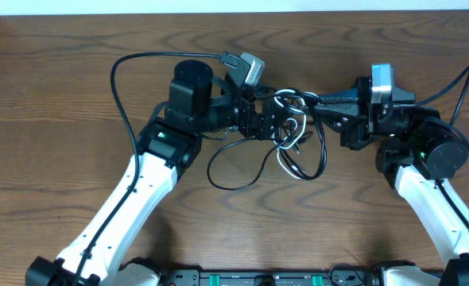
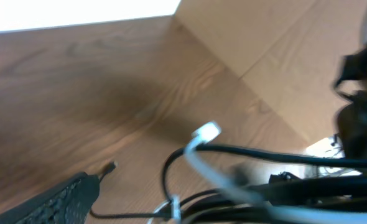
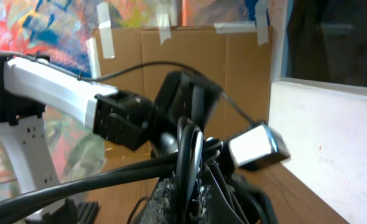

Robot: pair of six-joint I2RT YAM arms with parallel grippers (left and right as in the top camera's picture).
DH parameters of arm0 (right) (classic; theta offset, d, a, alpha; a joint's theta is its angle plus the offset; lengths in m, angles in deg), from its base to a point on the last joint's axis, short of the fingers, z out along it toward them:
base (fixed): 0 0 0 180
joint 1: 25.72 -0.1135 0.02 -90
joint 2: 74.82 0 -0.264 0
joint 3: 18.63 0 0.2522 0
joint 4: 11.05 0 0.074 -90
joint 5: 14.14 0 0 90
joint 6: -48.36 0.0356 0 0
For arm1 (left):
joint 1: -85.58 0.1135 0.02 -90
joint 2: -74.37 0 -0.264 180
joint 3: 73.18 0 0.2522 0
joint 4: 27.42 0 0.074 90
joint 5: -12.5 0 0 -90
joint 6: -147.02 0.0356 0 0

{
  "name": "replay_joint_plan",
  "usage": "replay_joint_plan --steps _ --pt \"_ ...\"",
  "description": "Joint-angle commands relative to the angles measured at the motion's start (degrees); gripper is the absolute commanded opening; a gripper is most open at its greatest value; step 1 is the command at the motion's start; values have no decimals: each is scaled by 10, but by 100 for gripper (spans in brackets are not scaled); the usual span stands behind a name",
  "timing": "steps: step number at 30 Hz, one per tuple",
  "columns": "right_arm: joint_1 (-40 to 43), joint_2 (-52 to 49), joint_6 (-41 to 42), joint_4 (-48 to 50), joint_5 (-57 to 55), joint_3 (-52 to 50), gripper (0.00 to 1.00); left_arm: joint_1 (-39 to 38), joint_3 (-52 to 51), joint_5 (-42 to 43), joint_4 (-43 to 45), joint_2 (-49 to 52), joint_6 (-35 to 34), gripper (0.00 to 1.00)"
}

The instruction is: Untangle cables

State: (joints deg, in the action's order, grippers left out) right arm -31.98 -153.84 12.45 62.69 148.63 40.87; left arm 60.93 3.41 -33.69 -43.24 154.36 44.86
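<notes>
Above the wooden surface (image 1: 60,159), nearest the arm bases: slack black loops of the cables (image 1: 242,179), trailing out from the knot.

The knot itself: black cords and one white cord (image 2: 193,152), bunched in mid-air between the two grippers.

Left of the knot: left gripper (image 1: 268,119), buried among the cords (open).

Right of the knot: right gripper (image 1: 320,107), clenched on the black cords.

Farther, left of the knot: thick black arm lead (image 1: 119,79), arcing over the surface.
</notes>
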Motion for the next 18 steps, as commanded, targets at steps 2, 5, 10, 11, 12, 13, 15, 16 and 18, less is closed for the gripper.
replay_joint_plan --steps 2,5,10,11,12,13,15,16,18 --pt "-4 3 19 28 -63 4 1 1 12 -96 -35 22 1 90" --pt "0 3 30 27 -68 4 1 2 12 -207 -72 24 1 76" --pt "23 3 55 28 -69 4 1 2 12 -382 -117 23 -2 76" --pt "26 3 55 27 -69 4 1 2 12 -400 -123 23 -2 76" --pt "31 3 56 27 -68 4 1 3 12 -414 -128 23 -2 76" --pt "35 3 57 27 -68 4 1 4 12 -418 -130 23 -2 76" --pt "44 3 57 27 -68 4 1 7 12 -418 -134 23 -2 76" --pt "48 3 57 27 -69 4 1 9 12 -418 -136 23 -2 76" --pt "59 3 61 27 -69 4 1 16 12 -422 -142 23 -2 76"
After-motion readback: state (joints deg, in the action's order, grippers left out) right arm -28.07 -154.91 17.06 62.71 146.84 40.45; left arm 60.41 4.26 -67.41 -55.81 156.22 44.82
